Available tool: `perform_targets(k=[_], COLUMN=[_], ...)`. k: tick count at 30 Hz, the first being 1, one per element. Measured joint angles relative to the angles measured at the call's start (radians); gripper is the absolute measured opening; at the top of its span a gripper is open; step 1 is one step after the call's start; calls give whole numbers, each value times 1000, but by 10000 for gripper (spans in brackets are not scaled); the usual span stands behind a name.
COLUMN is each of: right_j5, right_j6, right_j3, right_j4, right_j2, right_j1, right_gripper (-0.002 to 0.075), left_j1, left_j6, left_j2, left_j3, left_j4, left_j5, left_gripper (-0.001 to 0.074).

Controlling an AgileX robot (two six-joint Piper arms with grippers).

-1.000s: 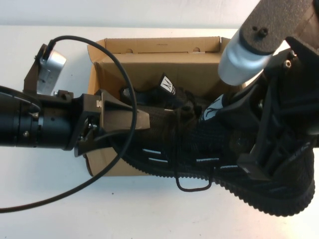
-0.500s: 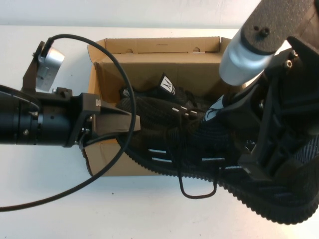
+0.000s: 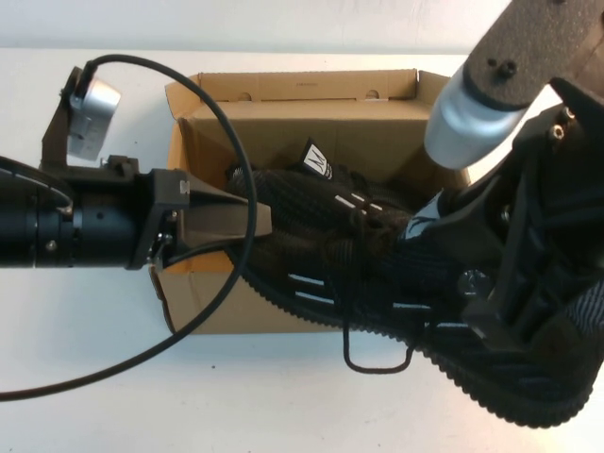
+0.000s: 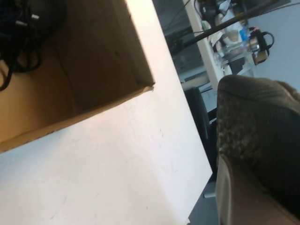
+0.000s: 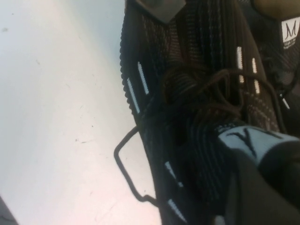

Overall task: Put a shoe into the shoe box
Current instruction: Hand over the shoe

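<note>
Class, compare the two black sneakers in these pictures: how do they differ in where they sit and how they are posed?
The shoe is held up above the shoe box's front wall, heel out over the table near the right gripper; the second sneaker sits wholly inside the box. The shoe shows its side dashes and a dangling lace; of the second sneaker, mainly its tongue label shows. The left gripper points at the shoe's toe. Both are black knit with white labels.

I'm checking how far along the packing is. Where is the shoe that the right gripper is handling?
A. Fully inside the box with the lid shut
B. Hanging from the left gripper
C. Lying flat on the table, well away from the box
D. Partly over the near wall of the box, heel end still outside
D: in the high view the shoe is held up above the shoe box near wall, toe over the box, heel outside at the right gripper; the left gripper is at the toe.
</note>
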Motion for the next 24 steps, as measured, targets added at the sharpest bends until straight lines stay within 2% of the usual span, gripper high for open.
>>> perform_targets(k=[8, 11, 15, 24], right_j5=[4, 4, -19, -97], right_j6=[82, 117, 163, 307], right_j3=[0, 0, 0, -1], right_j4=[-6, -23, -60, -116], right_j2=[0, 0, -6, -71], right_j1=[0, 0, 0, -17], right_gripper=[358, 437, 475, 484], left_j1=[0, 0, 0, 0], left_j6=[27, 32, 47, 89], left_j2=[0, 0, 0, 0], left_j3=[2, 2, 3, 4], left_j4=[-46, -48, -50, -52], left_j5=[-10, -25, -64, -158], left_gripper=[111, 111, 111, 111])
